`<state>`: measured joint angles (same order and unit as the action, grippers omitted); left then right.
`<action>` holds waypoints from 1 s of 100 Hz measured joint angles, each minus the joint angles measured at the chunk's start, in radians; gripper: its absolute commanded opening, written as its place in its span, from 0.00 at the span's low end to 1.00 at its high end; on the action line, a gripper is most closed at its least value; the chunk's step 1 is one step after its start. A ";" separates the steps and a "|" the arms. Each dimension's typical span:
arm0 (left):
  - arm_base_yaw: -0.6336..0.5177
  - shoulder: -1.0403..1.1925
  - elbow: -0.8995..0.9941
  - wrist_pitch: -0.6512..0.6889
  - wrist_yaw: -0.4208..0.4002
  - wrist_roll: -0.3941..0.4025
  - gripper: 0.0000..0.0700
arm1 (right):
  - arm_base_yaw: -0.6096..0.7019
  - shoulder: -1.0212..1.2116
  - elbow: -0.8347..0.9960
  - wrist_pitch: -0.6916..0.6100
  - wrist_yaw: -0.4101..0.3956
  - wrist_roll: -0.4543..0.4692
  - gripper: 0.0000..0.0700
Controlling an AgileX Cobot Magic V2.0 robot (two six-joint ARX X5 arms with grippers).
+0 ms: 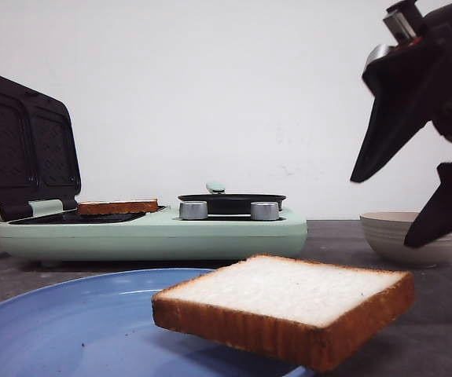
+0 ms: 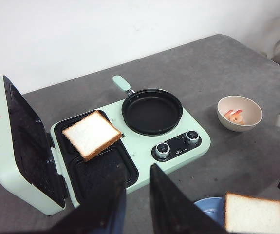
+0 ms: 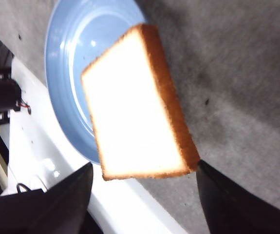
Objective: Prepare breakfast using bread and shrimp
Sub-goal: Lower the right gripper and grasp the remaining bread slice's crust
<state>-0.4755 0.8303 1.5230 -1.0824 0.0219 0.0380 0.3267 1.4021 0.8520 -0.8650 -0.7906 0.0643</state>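
Grey worktop [image 2: 217, 63] with a mint-green breakfast maker [image 2: 130, 146], lid [image 2: 18, 146] hinged up on the robot's left side. 1 bread slice [image 2: 91, 134] lies in the open black sandwich tray [image 2: 93, 165], tilted across the far compartment, 1 corner over the divider. In the front view it shows only as a thin brown edge [image 1: 117, 206]. Small black pan [image 2: 152, 111] with a mint handle [image 2: 121, 83] sits on the maker's right half; 2 grey knobs [image 2: 177, 144] in front of it.

Second bread slice [image 1: 288, 302] rests on the right rim of the blue plate [image 1: 60, 322], overhanging the edge toward the worktop, near the camera. Same slice in the right wrist view [image 3: 135, 107], half on the plate [image 3: 81, 44].

Shrimp [image 2: 234, 116], orange-red pieces, lie in the beige bowl [image 2: 239, 113] right of the maker, apart from it.

Left hand [image 2: 132, 204] empty, fingers parted, raised over the worktop in front of the maker. Right hand [image 3: 142, 195] released, fingers spread wide, holding nothing, poised above the slice on the plate; in the front view it is at upper right [image 1: 410, 188], above the bowl [image 1: 402, 236].
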 measured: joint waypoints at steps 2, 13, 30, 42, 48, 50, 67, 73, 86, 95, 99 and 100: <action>0.000 0.000 0.000 -0.002 0.000 0.000 0.02 | 0.000 0.004 -0.005 0.003 0.000 -0.002 0.59; 0.000 -0.005 0.000 -0.013 0.000 0.000 0.02 | 0.001 0.019 -0.043 0.018 0.001 -0.008 0.59; 0.000 -0.012 0.000 -0.013 0.000 0.000 0.02 | 0.000 0.021 -0.081 0.090 -0.002 -0.008 0.59; 0.000 -0.013 0.000 -0.010 0.000 0.000 0.02 | 0.000 0.023 -0.096 0.120 -0.024 -0.003 0.59; 0.000 -0.013 0.000 -0.004 0.000 0.000 0.02 | 0.000 0.027 -0.097 0.124 -0.026 -0.001 0.59; 0.000 -0.013 0.000 -0.002 0.000 0.000 0.02 | 0.000 0.030 -0.097 0.124 -0.026 0.000 0.59; 0.000 -0.006 0.000 0.005 0.000 0.000 0.02 | 0.000 0.064 -0.097 0.130 -0.055 0.003 0.59; 0.000 -0.005 0.000 0.005 0.000 0.000 0.02 | 0.002 0.079 -0.097 0.144 -0.080 0.003 0.59; 0.000 -0.005 0.000 0.005 0.000 0.000 0.02 | 0.007 0.106 -0.097 0.165 -0.097 0.003 0.59; 0.000 -0.005 0.000 0.005 0.000 0.000 0.02 | 0.012 0.122 -0.097 0.167 -0.097 0.004 0.51; 0.000 -0.005 0.000 0.005 0.000 0.000 0.02 | 0.013 0.129 -0.097 0.167 -0.097 0.004 0.43; 0.000 -0.005 0.000 0.005 0.000 0.000 0.02 | 0.014 0.130 -0.097 0.167 -0.097 0.004 0.40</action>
<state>-0.4755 0.8253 1.5230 -1.0771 0.0223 0.0380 0.3405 1.5322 0.7551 -0.6975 -0.8871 0.0681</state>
